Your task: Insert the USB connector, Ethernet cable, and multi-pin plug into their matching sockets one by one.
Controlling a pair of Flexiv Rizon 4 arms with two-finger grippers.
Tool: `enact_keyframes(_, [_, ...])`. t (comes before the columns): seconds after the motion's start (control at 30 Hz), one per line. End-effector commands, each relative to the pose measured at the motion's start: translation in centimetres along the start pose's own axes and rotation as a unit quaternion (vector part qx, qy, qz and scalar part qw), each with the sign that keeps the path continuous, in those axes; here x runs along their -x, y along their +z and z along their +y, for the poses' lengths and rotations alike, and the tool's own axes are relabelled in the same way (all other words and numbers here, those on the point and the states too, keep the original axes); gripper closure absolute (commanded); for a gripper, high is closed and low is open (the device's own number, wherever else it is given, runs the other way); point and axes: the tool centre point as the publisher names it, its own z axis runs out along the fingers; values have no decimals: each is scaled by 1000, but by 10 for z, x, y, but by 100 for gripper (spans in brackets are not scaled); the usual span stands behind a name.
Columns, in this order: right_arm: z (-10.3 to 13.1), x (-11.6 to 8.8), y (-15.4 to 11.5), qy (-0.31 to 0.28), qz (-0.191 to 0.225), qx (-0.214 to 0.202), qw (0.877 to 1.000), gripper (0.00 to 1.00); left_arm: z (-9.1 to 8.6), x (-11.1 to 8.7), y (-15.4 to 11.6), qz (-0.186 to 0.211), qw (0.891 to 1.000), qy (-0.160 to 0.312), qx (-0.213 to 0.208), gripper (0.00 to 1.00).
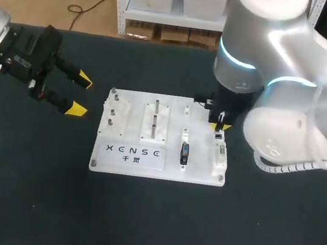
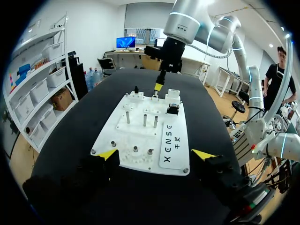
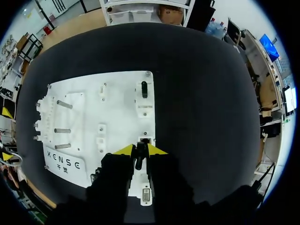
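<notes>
Right wrist view gives the clearest read: the right gripper (image 3: 140, 150) is clamped on a dark plug (image 3: 139, 158), whose tip is at a small socket (image 3: 145, 140) on the white board (image 3: 117, 93). Head view puts this between 2 and 3 o'clock from the board's centre, by its right edge. I cannot tell which of the three plugs it is, but I judge one insertion is in hand. A dark connector (image 1: 184, 153) sits in a holder at about 4 o'clock, not yet inserted. What looks like the multi-pin socket (image 1: 220, 156) lies along the same edge, towards 4 o'clock. The left gripper (image 1: 80, 93) hangs spread and empty off the board at about 9 o'clock. The next move calls for a straight, square push into the socket, then release.
</notes>
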Motion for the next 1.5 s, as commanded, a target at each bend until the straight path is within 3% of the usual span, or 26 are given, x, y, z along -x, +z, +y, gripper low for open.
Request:
enact_keyframes(0.03, [-4,-5,2,2,-15,-2,1000,100,-1,-1,0,-2,1000,1,2,0])
enact_keyframes(0.73, [-8,-1,20,-5,-14,-14,1000,100,-1,-1,0,-2,1000,1,2,0])
enact_keyframes(1.5, [-1,6,22,-13,-17,-10,1000,100,-1,-1,0,-2,1000,1,2,0])
